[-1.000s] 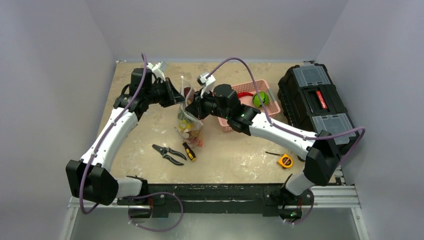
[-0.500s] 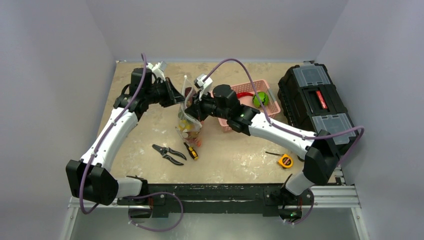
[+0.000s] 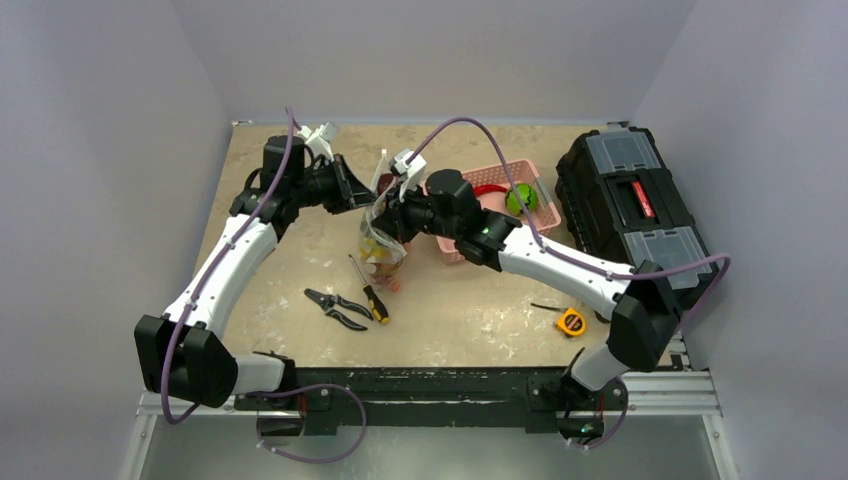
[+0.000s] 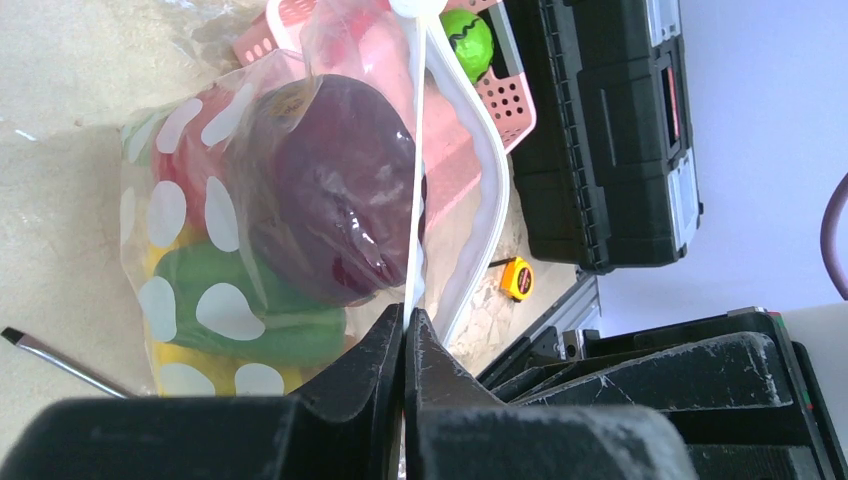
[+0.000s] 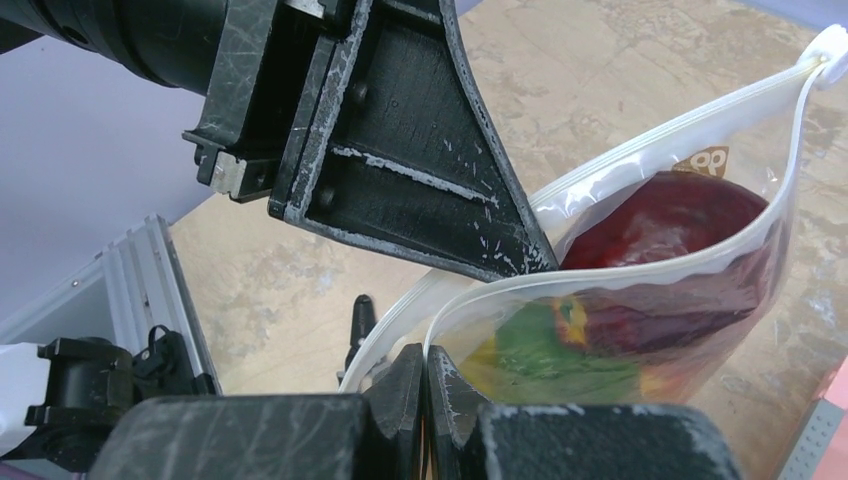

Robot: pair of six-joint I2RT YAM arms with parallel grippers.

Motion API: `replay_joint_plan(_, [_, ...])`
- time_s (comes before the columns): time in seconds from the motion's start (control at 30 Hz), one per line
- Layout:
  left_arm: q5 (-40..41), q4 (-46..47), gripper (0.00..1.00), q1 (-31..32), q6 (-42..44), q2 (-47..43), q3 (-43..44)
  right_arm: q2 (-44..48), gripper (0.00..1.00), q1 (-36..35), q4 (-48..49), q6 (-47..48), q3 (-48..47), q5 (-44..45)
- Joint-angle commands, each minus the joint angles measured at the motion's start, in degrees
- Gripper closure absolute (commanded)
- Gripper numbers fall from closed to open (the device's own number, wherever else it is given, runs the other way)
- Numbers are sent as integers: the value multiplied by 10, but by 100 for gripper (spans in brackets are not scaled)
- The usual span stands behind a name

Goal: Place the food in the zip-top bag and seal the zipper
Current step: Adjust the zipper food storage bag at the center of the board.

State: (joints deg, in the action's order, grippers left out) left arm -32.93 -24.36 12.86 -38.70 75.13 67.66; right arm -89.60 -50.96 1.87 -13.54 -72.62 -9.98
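Note:
The zip-top bag [image 3: 383, 243] hangs upright between my two arms, clear with white dots, its mouth gaping. Inside lie a dark purple piece [image 4: 345, 190], a green pepper [image 4: 262, 322] and yellow and red food. My left gripper [image 4: 404, 312] is shut on one lip of the zipper [image 4: 415, 180]. The right gripper [image 5: 426, 350] is shut on the opposite lip [image 5: 640, 278]. In the top view the left gripper [image 3: 362, 200] and right gripper [image 3: 389, 216] face each other across the bag's mouth. A green piece [image 3: 519, 198] and a red one [image 3: 488, 189] lie in the pink basket [image 3: 520, 165].
A black toolbox [image 3: 625, 200] stands at the right edge. Pliers [image 3: 337, 308] and a yellow-handled screwdriver [image 3: 372, 295] lie in front of the bag. A yellow tape measure [image 3: 571, 321] sits at the near right. Grey walls enclose the table.
Both grippers have held the bag in about the same place. Both grips on the zipper lips are unchanged.

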Motion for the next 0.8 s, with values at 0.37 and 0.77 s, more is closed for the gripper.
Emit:
replay_joint_plan(0.37, [-38,-64,100,135,42,-5,92,162,100,-26,-76,-86,41,-67])
replay_joint_plan(0.77, [-69,-61,100,249,52,9,87,287,93,-40,-4,-149,204,-57])
